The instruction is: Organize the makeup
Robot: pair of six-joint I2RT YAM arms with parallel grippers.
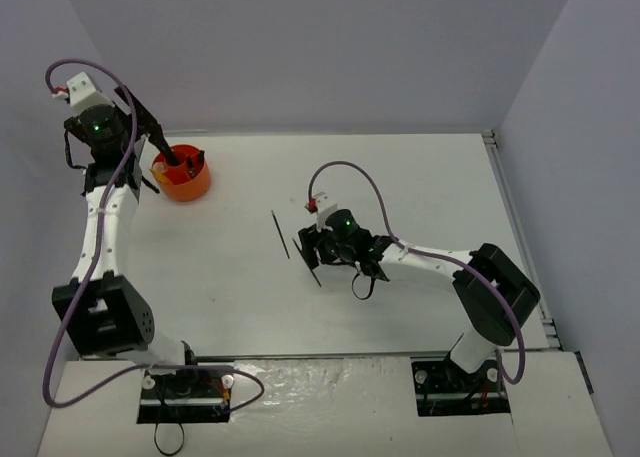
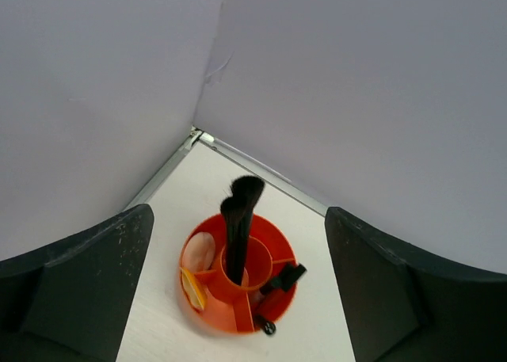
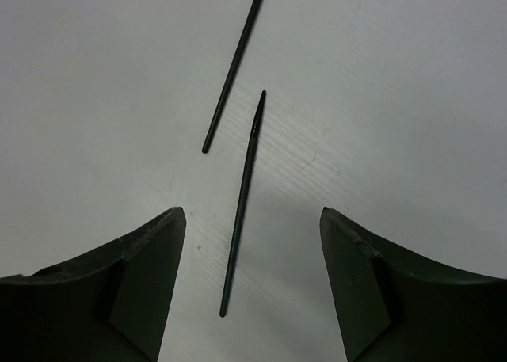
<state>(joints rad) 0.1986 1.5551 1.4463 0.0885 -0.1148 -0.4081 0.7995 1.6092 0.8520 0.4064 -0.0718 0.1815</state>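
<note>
In the left wrist view, the orange round holder (image 2: pixel 229 318) stands below my left gripper (image 2: pixel 238 215), which is open with nothing between its fingers. Two black brushes (image 2: pixel 240 219) stand upright in the holder's centre cup. A pink compact (image 2: pixel 199 251), an orange-white tube (image 2: pixel 191 289) and dark sticks (image 2: pixel 282 279) fill its outer sections. My right gripper (image 3: pixel 251 213) hangs open low over the table, straddling a thin black pencil (image 3: pixel 241 219) without touching it. A second black pencil (image 3: pixel 234 69) lies just beyond. From above, the right gripper (image 1: pixel 313 247) covers part of one pencil (image 1: pixel 315 274); the other pencil (image 1: pixel 280 234) lies to its left.
The holder (image 1: pixel 185 189) sits in the table's far left corner, close to the back and left walls. A metal strip (image 2: pixel 261 168) runs along the wall foot behind it. The white table (image 1: pixel 230 287) spreads between the two arms.
</note>
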